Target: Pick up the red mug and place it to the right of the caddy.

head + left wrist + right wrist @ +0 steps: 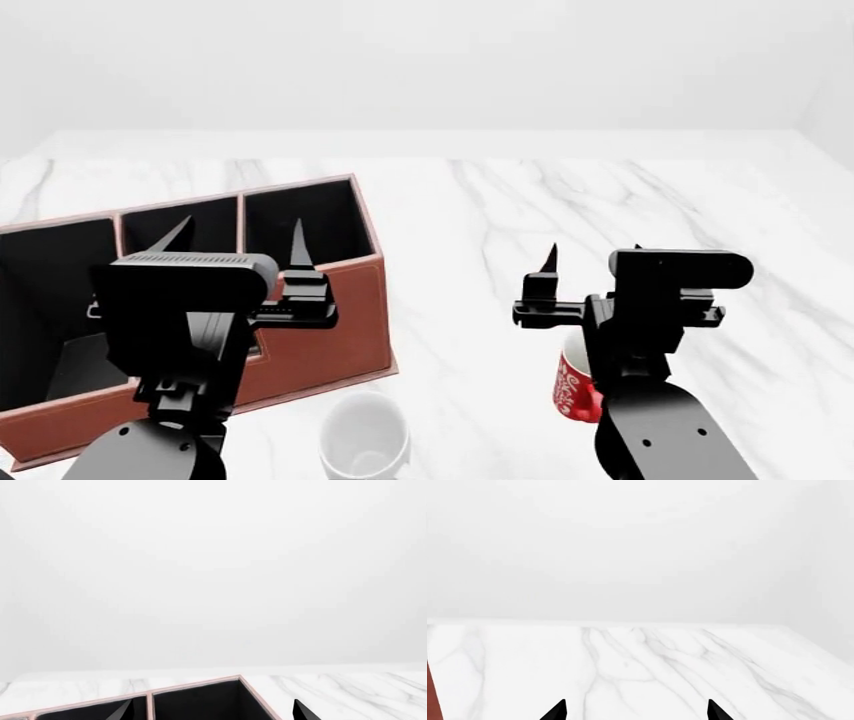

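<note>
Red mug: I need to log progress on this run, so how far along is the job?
Nothing looks done yet. The red mug stands on the marble table, mostly hidden beneath the right arm. The right gripper is open and empty, pointing forward above it; the left gripper is open over the caddy. Grasping, lifting and placing all remain.

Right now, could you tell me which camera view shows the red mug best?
The head view: only there does the red mug appear, on the marble table to the right of the caddy, though the right arm hides most of it. The left wrist view shows only caddy compartments and table; the right wrist view shows table and wall.
</note>
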Motion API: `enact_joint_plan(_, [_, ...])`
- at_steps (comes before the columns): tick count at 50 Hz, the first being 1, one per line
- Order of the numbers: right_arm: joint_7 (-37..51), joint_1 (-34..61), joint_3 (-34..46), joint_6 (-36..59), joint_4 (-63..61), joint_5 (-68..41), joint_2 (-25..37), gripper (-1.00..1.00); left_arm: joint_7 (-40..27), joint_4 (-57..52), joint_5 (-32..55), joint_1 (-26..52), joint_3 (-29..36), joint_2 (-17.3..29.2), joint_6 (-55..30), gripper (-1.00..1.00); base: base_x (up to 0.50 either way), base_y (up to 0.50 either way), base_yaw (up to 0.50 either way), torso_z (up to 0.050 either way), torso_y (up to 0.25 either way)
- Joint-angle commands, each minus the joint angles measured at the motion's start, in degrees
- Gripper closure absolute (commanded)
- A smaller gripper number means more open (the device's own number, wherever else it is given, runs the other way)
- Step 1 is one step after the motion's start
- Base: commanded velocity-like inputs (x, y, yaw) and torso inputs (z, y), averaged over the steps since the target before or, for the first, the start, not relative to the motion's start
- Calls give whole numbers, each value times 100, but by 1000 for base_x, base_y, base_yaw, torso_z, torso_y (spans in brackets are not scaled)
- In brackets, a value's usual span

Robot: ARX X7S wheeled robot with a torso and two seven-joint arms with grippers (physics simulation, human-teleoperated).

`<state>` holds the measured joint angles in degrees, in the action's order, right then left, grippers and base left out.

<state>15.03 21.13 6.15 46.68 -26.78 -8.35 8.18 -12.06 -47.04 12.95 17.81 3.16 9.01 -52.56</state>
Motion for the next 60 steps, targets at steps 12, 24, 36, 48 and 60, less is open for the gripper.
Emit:
enact_joint_plan(12, [286, -2566, -543, -1014, -211, 93, 91, -100, -124, 50, 42, 0, 77, 64, 27, -100, 0, 0, 0, 0, 0])
enact_joint_plan(24, [123, -2272, -471, -1006, 576, -95, 92, -100, -158, 89, 107, 4, 42, 87, 59, -100, 0, 0, 0, 0, 0])
enact_joint_plan(36, [81, -2112, -323, -1014, 1071, -96, 123, -100, -197, 148, 149, 14, 61, 115, 79, -100, 0, 0, 0, 0, 0])
enact_joint_plan(48, [-113, -1914, -40, -952, 1629, -138, 168, -100, -231, 183, 197, 38, 75, 149, 77, -100, 0, 0, 0, 0, 0])
enact_joint_plan(60, [-197, -1784, 24, -988, 2054, -211, 177, -100, -262, 207, 226, 29, 102, 192, 109, -100, 0, 0, 0, 0, 0])
